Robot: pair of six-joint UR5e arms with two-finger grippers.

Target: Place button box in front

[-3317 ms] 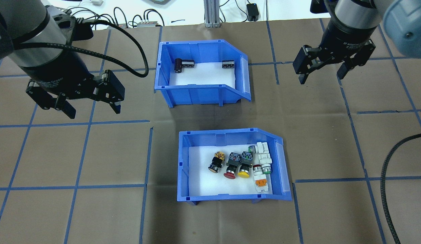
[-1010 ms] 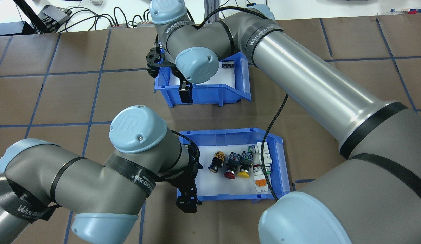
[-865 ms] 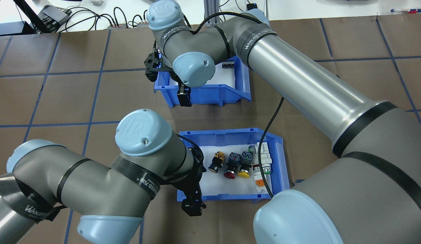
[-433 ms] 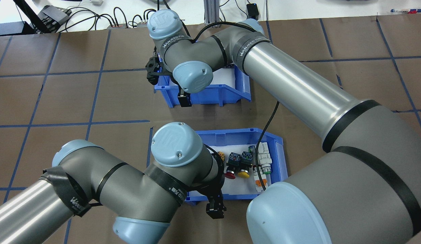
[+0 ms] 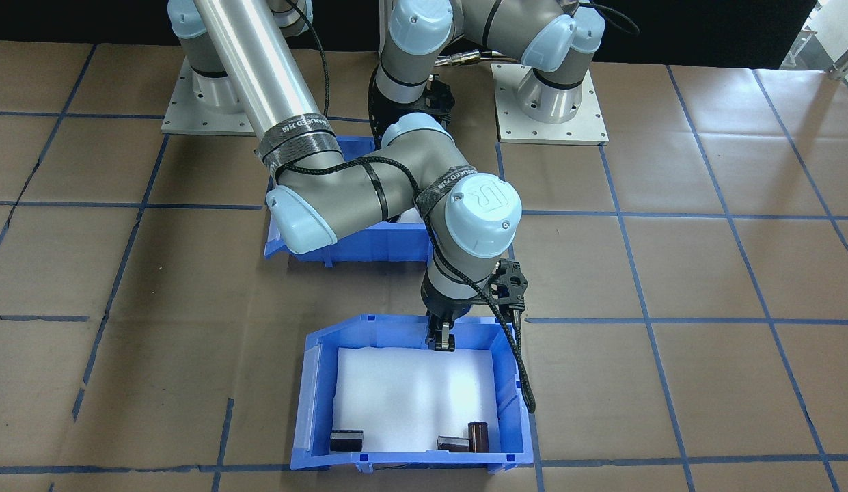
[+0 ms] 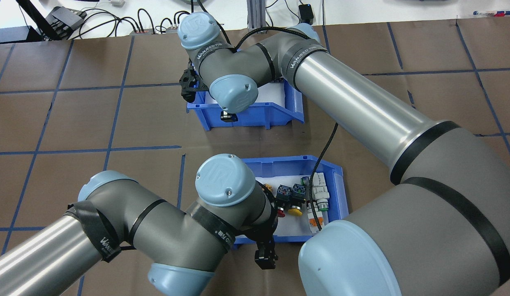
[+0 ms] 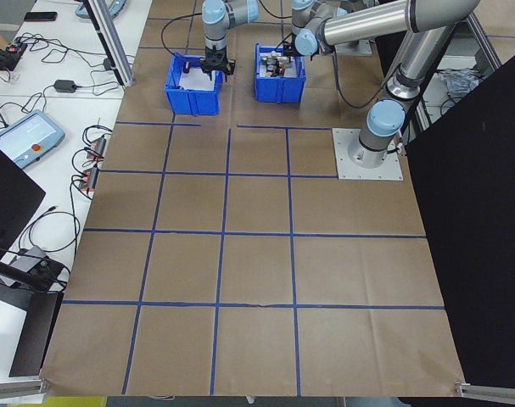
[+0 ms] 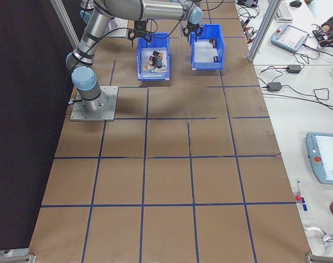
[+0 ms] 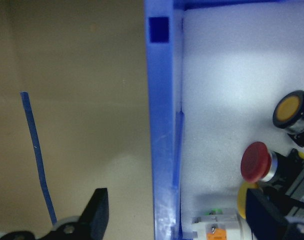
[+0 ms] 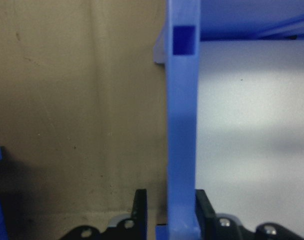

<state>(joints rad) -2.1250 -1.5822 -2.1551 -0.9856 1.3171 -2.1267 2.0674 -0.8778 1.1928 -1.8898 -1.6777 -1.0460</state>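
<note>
While straddling the button box point(image 6: 296, 161) wall with left gripper point(image 9: 178, 205) fingers apart, risks a shallow pinch and slip. Right gripper point(image 10: 169, 200) fingers close about the other bin point(image 5: 304, 410) wall, clamped or not impossible to tell. Could tip either bin if dragged across the desk point(image 6: 74, 123).

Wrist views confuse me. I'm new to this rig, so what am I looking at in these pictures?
Two robot arms work at a paper-covered table. One camera looks over the robot's shoulders, one faces it, two watch from the table's ends, and one rides on each wrist. Two blue bins stand there: the button box, nearer the robot, and a second blue bin holding dark cylinders. The left claw is open astride the button box's wall. The right claw straddles the other bin's wall, with a gap on one side.
</note>
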